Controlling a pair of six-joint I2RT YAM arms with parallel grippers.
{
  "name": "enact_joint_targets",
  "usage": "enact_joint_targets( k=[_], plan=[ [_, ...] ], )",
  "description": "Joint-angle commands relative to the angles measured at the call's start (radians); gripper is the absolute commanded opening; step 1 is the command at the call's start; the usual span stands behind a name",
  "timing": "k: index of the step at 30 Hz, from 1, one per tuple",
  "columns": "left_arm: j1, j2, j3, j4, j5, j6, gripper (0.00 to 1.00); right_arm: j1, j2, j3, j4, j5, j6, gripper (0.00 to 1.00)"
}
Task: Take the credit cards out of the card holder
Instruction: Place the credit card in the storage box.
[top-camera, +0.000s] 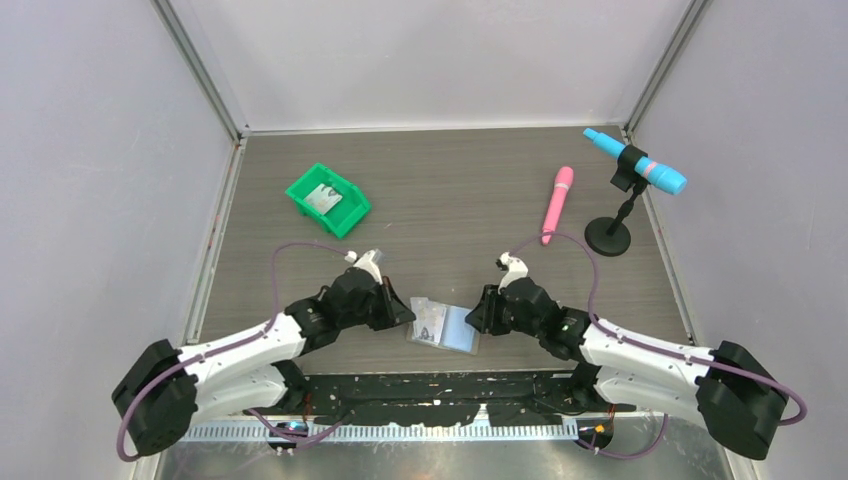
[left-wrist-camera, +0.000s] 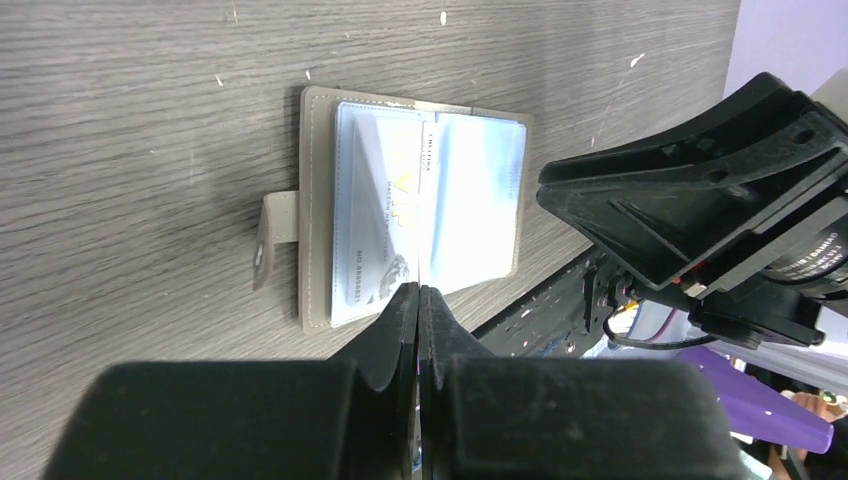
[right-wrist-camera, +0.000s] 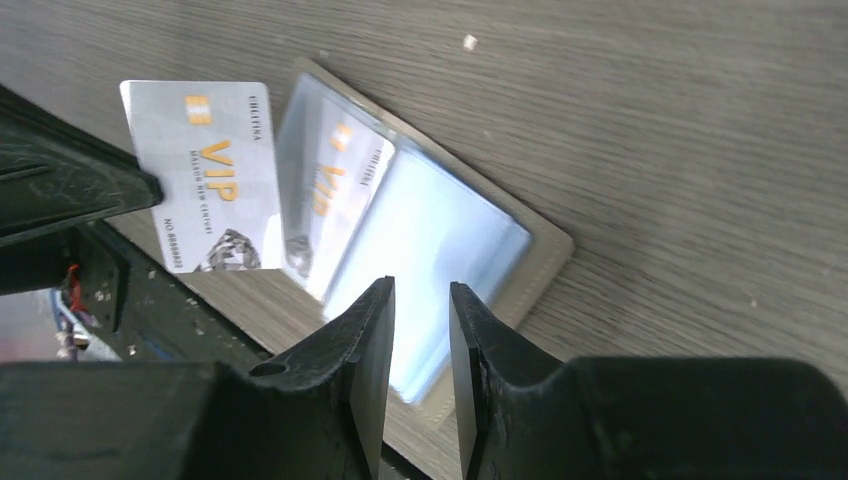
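The left gripper (top-camera: 407, 317) is sitting at 9 o'clock of the card holder (top-camera: 462, 331), near the front edge of the table (top-camera: 450, 180). Its fingers (left-wrist-camera: 395, 325) are pressing together on the edge of a credit card (right-wrist-camera: 205, 170) marked VIP. That card is hanging outside the pockets, overlapping the holder's left edge.

The right gripper (top-camera: 473, 320) is sitting at 3 o'clock of the holder. Its fingers (right-wrist-camera: 370, 340) are standing slightly apart with nothing between them, over the light-blue pocket; whether they are touching it I cannot tell.

The card holder is lying open and flat between the two grippers, its grey tab (left-wrist-camera: 272, 238) sticking out on the side away from the blue pocket. A second credit card (right-wrist-camera: 340, 185) is sitting in its sleeve.

Farther back, at 11 o'clock, a green bin (top-camera: 352, 216) is holding another card (top-camera: 323, 197). At 1 o'clock a pink tube (top-camera: 557, 203) is lying on the table. Beyond it a black stand (top-camera: 608, 237) is clamping a blue cylinder (top-camera: 660, 172).
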Motion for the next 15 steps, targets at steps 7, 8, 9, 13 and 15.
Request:
enact_joint_targets(
  k=[7,8,9,13,15],
  plan=[
    [0.005,-0.191,0.047,-0.028,0.050,0.098,0.00,-0.002,-0.097,0.051,0.211,-0.201,-0.117,0.42],
    [0.005,-0.206,0.036,0.002,0.071,0.098,0.00,-0.003,-0.103,0.045,0.259,-0.211,-0.109,0.44],
    [0.005,-0.221,0.027,0.045,0.095,0.099,0.00,-0.004,-0.106,0.022,0.286,-0.232,-0.088,0.45],
    [0.005,-0.264,0.031,0.075,0.142,0.140,0.00,-0.009,-0.094,-0.066,0.525,-0.315,-0.005,0.51],
    [0.005,-0.291,0.027,0.086,0.153,0.150,0.00,-0.011,-0.083,-0.088,0.602,-0.336,0.025,0.57]
  ],
)
